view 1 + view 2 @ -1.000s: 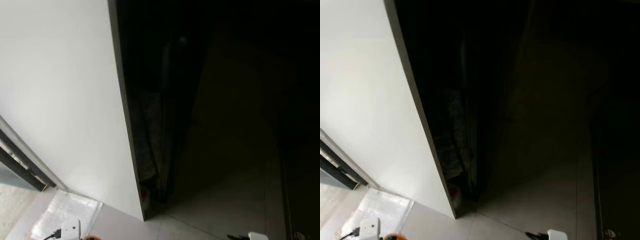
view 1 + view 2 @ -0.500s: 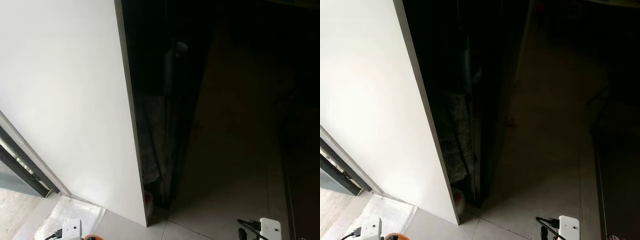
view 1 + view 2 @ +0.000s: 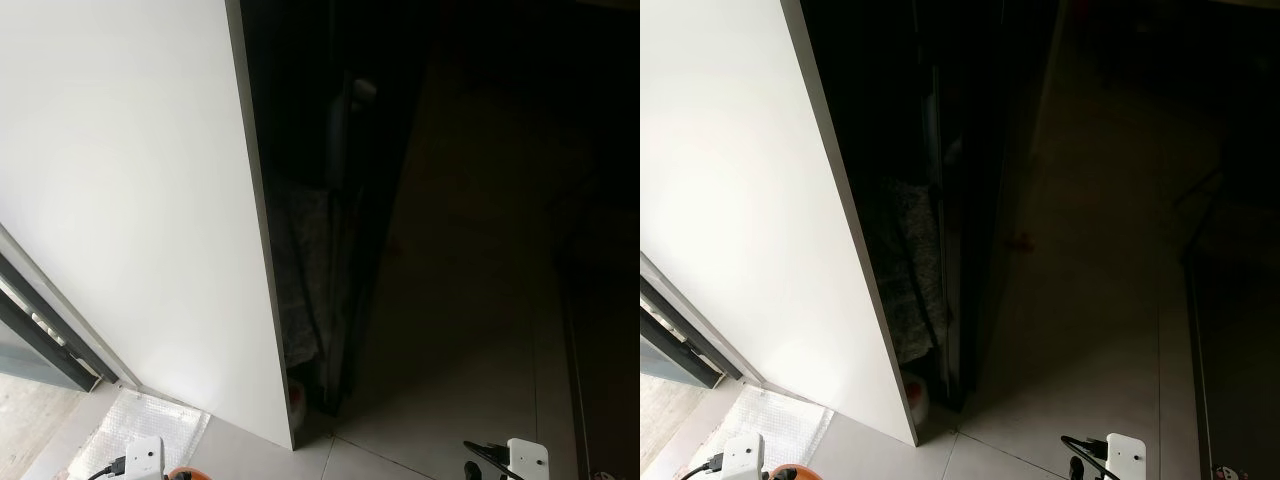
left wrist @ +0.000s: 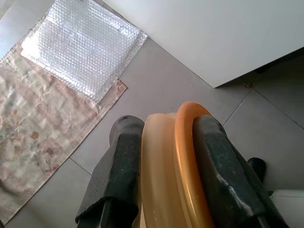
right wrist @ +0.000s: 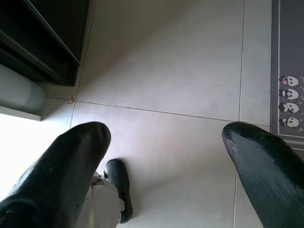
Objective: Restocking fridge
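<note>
Since the earlier frame the head view has shifted slightly; the fridge [image 3: 150,200] remains ahead. The left hand [image 4: 164,175] is clamped on an orange-rimmed container [image 4: 175,175], held edge-on, rim toward the floor [image 4: 190,90]. The right hand [image 5: 166,166] hangs with fingers apart.

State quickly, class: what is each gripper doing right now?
Left gripper: shut on a round orange-rimmed container.
Right gripper: open, holding nothing, above the tiled floor.
</note>
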### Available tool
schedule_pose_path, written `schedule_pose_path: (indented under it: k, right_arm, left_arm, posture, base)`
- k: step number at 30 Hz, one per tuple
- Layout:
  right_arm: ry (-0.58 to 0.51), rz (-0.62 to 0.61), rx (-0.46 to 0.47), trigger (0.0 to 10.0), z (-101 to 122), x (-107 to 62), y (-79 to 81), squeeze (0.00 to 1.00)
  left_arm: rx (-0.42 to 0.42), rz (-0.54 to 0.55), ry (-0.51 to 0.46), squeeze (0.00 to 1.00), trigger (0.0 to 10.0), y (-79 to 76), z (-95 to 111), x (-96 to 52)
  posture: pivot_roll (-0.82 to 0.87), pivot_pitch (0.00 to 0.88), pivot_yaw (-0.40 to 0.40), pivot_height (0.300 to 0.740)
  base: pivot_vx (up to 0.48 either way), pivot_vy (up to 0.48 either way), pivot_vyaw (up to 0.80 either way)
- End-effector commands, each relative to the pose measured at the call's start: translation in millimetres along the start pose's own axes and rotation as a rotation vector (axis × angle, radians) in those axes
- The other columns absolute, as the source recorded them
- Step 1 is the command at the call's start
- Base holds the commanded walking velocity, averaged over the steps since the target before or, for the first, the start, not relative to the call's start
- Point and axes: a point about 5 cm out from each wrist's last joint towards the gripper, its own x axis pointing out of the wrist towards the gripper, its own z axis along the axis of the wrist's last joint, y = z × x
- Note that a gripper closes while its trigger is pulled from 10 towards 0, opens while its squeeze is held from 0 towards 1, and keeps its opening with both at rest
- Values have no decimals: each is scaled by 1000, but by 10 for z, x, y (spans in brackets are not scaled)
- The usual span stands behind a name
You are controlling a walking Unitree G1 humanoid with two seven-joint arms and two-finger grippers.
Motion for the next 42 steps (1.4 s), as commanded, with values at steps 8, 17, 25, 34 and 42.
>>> schedule_pose_path:
  k: [8, 17, 25, 34, 42]
  right_arm:
    - [57, 1, 4, 10000, -103, -11, 52, 0]
    - [64, 6, -1, 10000, -100, -7, 58, 0]
    - [66, 7, -3, 10000, -97, -5, 59, 0]
    - [68, 14, 4, 10000, -97, -3, 72, 0]
    - [63, 21, 5, 10000, -90, -2, 75, 0]
  left_arm:
    - [-10, -19, 74, 0, 10000, -8, -173, -32]
    - [-16, -28, 68, 0, 10000, -15, -164, -30]
    - [-17, -29, 67, 0, 10000, -17, -161, -30]
    - [-15, -33, 68, 0, 10000, -15, -156, -28]
    - [-19, -31, 71, 0, 10000, -15, -158, -28]
  posture:
    - [-165, 0, -1, 740]
    - [-163, 0, -2, 740]
    - [-162, 0, -2, 740]
    - [-163, 0, 3, 740]
    - [-161, 0, 2, 740]
  base:
    - [0, 0, 0]
    - [0, 0, -680]
    - [0, 0, -788]
    - [0, 0, -633]
    - [0, 0, 0]
